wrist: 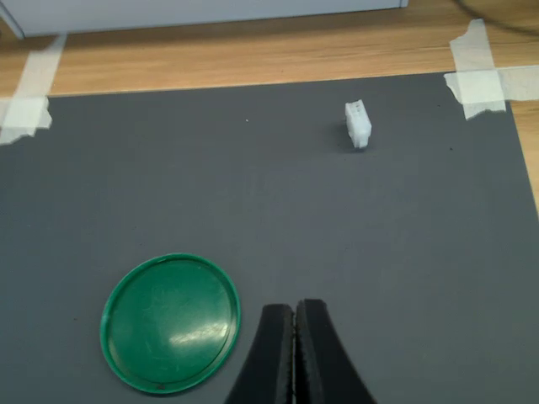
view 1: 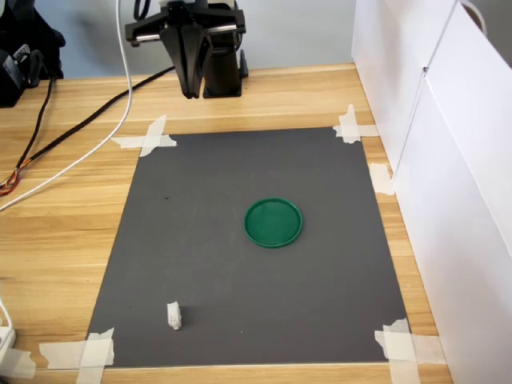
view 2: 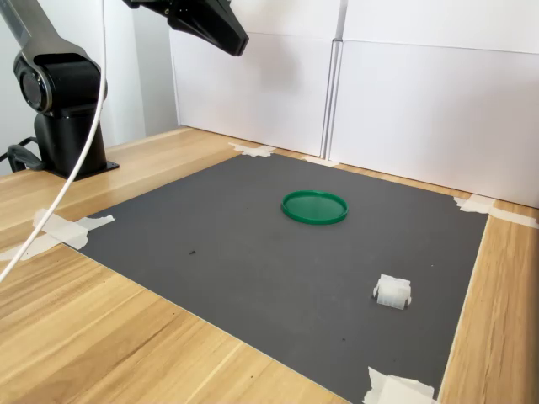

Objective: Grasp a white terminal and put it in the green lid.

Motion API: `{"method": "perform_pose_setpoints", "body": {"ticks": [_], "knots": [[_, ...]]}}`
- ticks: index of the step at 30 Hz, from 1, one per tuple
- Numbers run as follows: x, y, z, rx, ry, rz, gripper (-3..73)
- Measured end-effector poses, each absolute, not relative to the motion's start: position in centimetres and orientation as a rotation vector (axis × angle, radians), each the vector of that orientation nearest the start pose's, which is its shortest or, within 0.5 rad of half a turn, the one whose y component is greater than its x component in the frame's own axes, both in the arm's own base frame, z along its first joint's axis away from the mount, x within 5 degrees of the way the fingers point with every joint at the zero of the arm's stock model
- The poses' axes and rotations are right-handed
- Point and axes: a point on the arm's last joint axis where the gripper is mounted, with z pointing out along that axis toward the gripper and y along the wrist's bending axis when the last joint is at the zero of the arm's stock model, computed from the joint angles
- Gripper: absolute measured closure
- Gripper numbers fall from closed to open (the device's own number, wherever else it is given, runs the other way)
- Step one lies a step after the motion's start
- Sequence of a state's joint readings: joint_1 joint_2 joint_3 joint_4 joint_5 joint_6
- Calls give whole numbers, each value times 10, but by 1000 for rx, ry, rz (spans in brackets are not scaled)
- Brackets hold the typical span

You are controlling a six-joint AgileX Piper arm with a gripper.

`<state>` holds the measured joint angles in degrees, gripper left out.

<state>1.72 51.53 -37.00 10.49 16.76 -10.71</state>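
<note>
A small white terminal (view 1: 174, 315) (wrist: 357, 124) (view 2: 392, 292) lies on the dark grey mat near its front left corner in the first exterior view. The green lid (view 1: 274, 222) (wrist: 171, 322) (view 2: 314, 206) rests flat and empty near the mat's middle. My gripper (view 1: 190, 88) (wrist: 295, 313) (view 2: 238, 44) hangs high above the mat's far edge, well away from both. Its black fingers are pressed together with nothing between them.
The mat (view 1: 256, 248) is taped to a wooden table with white tape strips (view 1: 146, 138) at its corners. White panels (view 1: 448, 160) wall the first exterior view's right. The arm's base (view 2: 63, 109) and cables (view 1: 72, 144) lie at the back left.
</note>
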Motion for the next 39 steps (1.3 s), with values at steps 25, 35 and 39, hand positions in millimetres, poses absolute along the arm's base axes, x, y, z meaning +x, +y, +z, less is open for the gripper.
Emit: {"method": "perform_pose_setpoints", "body": {"ticks": [25,35,39], "knots": [[301,16,342,-242,2281,24,716],[346,19,334,-538,2511,-7,716],[359,20,337,-593,2554,5,716]]}}
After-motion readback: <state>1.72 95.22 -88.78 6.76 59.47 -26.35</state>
